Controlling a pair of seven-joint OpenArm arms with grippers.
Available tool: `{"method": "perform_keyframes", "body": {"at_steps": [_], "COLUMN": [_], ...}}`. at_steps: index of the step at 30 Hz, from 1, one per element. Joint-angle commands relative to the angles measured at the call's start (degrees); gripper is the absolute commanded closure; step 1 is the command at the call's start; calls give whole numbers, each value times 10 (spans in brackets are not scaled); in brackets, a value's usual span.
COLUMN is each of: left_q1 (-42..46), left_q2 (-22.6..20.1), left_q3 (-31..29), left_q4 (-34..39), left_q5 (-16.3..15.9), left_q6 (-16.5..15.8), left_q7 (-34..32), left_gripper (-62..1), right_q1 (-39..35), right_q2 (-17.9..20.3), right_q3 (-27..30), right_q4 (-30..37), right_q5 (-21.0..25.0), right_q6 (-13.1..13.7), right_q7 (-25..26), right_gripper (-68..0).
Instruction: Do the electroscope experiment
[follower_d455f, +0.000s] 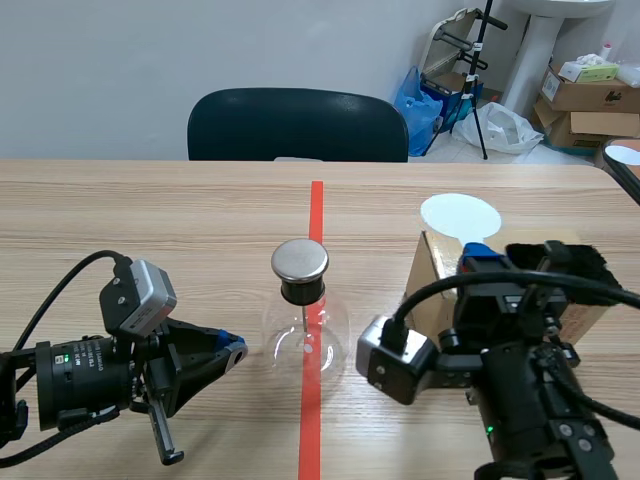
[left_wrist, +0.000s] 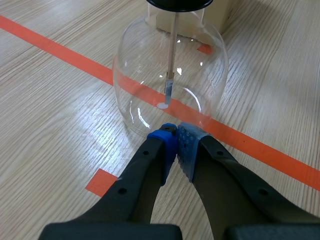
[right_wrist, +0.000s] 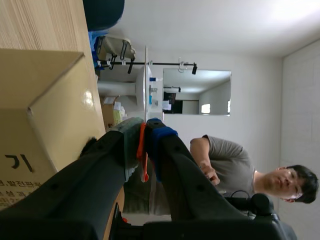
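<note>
The electroscope (follower_d455f: 305, 325), a clear glass flask with a black stopper and a round metal cap (follower_d455f: 300, 260), stands on the red tape line at the table's middle. My left gripper (follower_d455f: 232, 350) lies low on the table just left of it, shut on nothing. In the left wrist view its blue pads (left_wrist: 187, 145) meet right in front of the flask (left_wrist: 135, 80), whose inner rod (left_wrist: 171, 50) hangs down. My right gripper (follower_d455f: 478, 255) is raised, shut on the stem of a white disc (follower_d455f: 460, 215). The stem (right_wrist: 142, 150) shows orange between the fingers, with the disc (right_wrist: 146, 75) edge-on.
A cardboard box (follower_d455f: 428, 285) (right_wrist: 45, 115) stands right of the flask, behind my right arm. A dark chair (follower_d455f: 298, 125) is across the table, with cartons (follower_d455f: 590, 100) on the floor at the back right. A person in a grey shirt (right_wrist: 225, 160) shows in the right wrist view.
</note>
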Motion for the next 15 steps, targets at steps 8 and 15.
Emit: {"method": "perform_keyframes", "body": {"at_steps": [8,15], "left_q1": [3,85], "left_q2": [1,-32], "left_q3": [-2,-46], "left_q4": [9,64], "left_q5": [-8,-8], "left_q6": [8,8], "left_q7": [-18,-100], "left_gripper": [-38,-38], "right_q1": [-33,-44], "right_q2": [-45,-83], "right_q3": [107,170], "right_q4": [5,4], "right_q5": [11,12], "right_q6": [-49,-70], "right_q7": [119,197], "right_gripper": [-10,-10]}}
